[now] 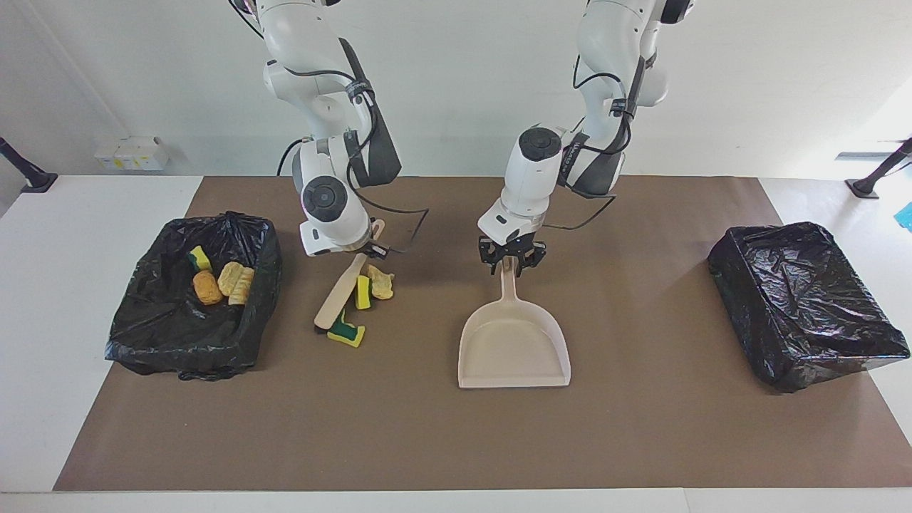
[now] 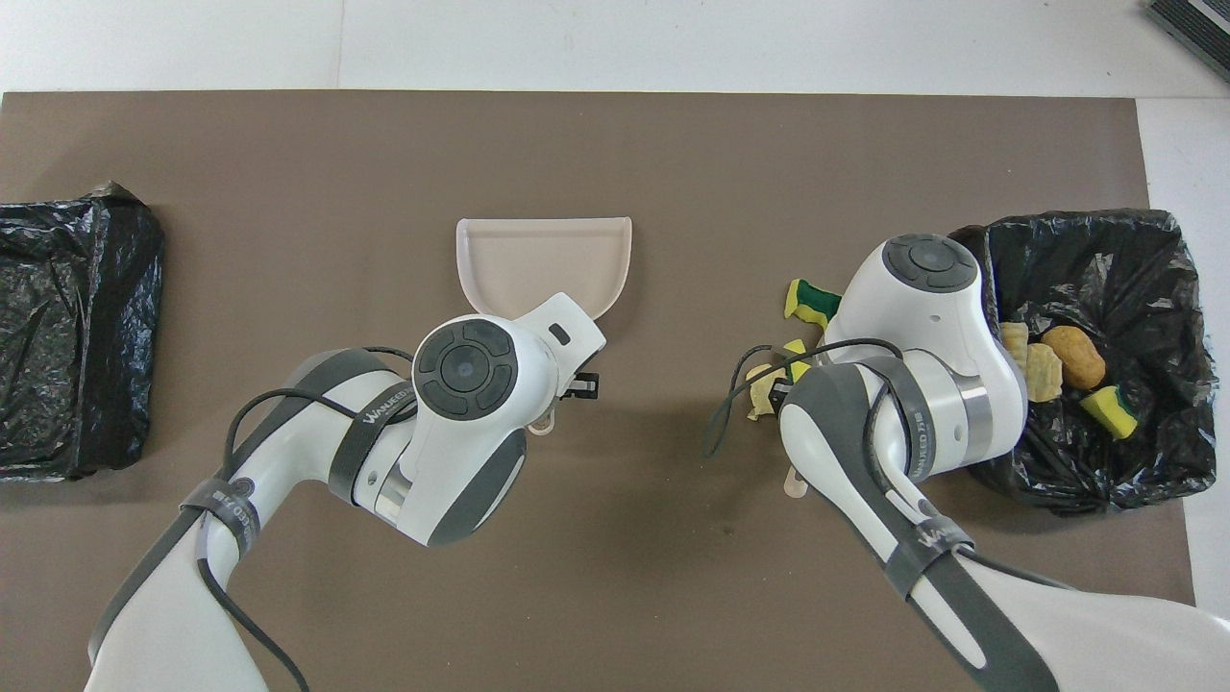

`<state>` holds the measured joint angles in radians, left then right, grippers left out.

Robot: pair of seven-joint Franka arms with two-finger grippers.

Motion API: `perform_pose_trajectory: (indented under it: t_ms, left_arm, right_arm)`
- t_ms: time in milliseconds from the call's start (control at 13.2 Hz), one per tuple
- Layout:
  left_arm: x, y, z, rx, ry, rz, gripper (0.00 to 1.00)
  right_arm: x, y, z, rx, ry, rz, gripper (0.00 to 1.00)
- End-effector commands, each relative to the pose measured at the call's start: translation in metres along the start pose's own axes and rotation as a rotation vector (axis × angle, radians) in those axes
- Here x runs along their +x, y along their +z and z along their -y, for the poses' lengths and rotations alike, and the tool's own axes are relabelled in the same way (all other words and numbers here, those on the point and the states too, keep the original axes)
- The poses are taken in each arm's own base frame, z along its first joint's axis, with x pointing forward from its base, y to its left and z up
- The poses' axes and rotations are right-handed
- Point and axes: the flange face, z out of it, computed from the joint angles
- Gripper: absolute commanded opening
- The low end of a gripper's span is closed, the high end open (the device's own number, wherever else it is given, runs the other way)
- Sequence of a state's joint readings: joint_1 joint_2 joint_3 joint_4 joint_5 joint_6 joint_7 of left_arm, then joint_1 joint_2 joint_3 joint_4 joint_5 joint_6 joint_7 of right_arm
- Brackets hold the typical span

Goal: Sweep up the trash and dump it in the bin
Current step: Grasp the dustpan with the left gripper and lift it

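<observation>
Nearest the robots, the left gripper point(image 1: 507, 262) is closing on the handle tip of the beige plastic dustpan point(image 1: 513, 349), which lies flat mid-mat. The right gripper point(image 1: 372, 241) is pressed together on the slim beige hand brush point(image 1: 340, 291), whose head rests on the brown mat point(image 1: 427, 442). Three yellow-green sponge and tan trash scraps point(image 1: 363, 292) lie against or just beside the brush, well apart from the dustpan, and four more sit in the black-bag-lined bin point(image 1: 142, 342) at the right arm's end. I judge a sweep is being set up: next the dustpan's mouth must come beside the scraps so the brush can push them in.
</observation>
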<state>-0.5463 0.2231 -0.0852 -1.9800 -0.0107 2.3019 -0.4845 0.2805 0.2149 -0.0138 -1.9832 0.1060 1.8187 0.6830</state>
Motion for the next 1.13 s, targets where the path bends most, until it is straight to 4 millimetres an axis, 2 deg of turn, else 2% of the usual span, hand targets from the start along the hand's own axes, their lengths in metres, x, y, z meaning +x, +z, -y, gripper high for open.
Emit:
perform_pose_trajectory:
  t_ms: [0,76,454,605,680,832,907,983,1058]
  left_arm:
    - [-0.0088,0.0037,0.0022,0.025,0.008,0.002,0.25]
    - [-0.0085,0.0043,0.0021,0.024,0.009,0.0,0.35]
    - [-0.0062,0.0039,0.005,0.021,0.009,-0.008,0.35]
    - [-0.0075,0.0051,0.0057,0.023,0.011,-0.004,0.42]
    - [-0.0079,0.0051,0.0049,0.023,0.017,-0.004,0.5]
    - [-0.0086,0.006,0.0063,0.024,0.034,-0.003,0.53]
    - [-0.0093,0.0059,0.0046,0.022,0.037,-0.004,0.48]
    - [-0.0093,0.0059,0.0046,0.022,0.037,-0.004,0.38]
    - [-0.0097,0.0059,0.0038,0.022,0.038,-0.003,0.19]
  right_arm:
    - [0.0064,-0.0055,-0.0053,-0.015,-0.038,0.002,0.0]
    - [0.0068,-0.006,-0.0059,-0.031,-0.044,-0.01,0.0]
    - [0.008,-0.0069,-0.0062,-0.035,-0.045,-0.009,0.0]
    - [0.0074,-0.0079,-0.0045,-0.032,-0.049,-0.014,0.0]
    - [0.0049,-0.0054,-0.0024,-0.037,-0.053,-0.012,0.0]
    - [0.0042,-0.0053,-0.0029,-0.041,-0.055,-0.006,0.0]
    - [0.0067,-0.0065,-0.0052,-0.03,-0.046,-0.001,0.0]
    - [0.0066,-0.0069,-0.0043,-0.029,-0.048,-0.006,0.0]
    - [0.0083,-0.0071,-0.0063,-0.028,-0.047,-0.006,0.0]
